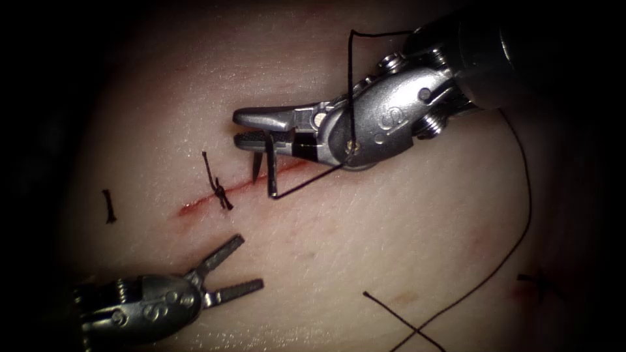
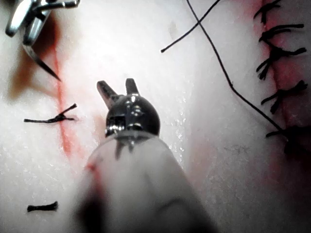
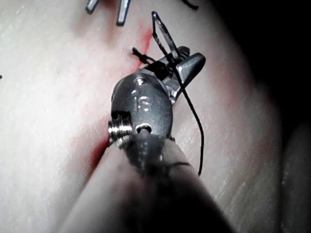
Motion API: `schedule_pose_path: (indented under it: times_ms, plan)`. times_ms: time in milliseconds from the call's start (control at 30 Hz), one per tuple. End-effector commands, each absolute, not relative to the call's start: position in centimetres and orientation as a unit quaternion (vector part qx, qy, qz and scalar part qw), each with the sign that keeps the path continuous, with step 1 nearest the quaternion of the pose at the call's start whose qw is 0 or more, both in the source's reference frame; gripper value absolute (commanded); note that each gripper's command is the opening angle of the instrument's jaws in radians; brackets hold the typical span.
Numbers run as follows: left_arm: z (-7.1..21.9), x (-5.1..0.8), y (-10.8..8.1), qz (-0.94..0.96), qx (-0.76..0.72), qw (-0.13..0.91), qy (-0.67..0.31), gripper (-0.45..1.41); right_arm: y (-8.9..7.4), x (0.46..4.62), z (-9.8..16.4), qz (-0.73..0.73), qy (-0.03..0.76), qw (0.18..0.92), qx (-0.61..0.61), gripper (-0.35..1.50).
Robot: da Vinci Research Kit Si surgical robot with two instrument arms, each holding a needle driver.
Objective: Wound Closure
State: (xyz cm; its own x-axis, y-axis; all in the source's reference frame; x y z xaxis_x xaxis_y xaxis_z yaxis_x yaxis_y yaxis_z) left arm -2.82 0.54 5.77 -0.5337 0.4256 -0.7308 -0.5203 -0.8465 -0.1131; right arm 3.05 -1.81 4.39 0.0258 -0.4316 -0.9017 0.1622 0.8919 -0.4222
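the right tool point(image 1: 257, 130) has its jaws closed on the needle point(image 1: 270, 171), gripping it partway along, so the blunt end where the thread point(image 1: 521, 215) joins hangs down from the jaws, with the point also toward the tissue point(image 1: 365, 241); that hold looks meant to leave the point free for a bite. the needle hangs just over the cut point(image 1: 195, 207), at its right stretch, and i cannot tell for sure whether the tip touches the tissue; it does not look buried. from the needle the thread runs right, wraps over the right tool's wrist, loops up and away, then trails in a long slack arc over the tissue on the right to the near edge. left of the needle, one knotted stitch point(image 1: 218, 189) sits across the cut, which shows red fluid along its line. a cut end of thread point(image 1: 109, 205) lies well to the left. the left tool point(image 1: 240, 264) waits on the near side of the cut, jaws spread wide and holding nothing, probably parked ready to receive the needle
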Motion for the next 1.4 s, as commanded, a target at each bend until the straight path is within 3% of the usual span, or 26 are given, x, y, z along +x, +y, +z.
schedule_pose_path:
  times_ms: [33, 1400]
  plan:
    - [5.90, -2.90, 0.52, 0.875, -0.397, 0.272, 0.060, 0.14, -1.86, 3.16, 4.46, -0.215, 0.665, 0.708, -0.103, -0.35]
    - [6.61, -2.90, 0.50, 0.893, -0.343, 0.287, 0.056, 0.15, -1.92, 3.32, 4.87, -0.289, 0.614, 0.718, -0.153, -0.35]
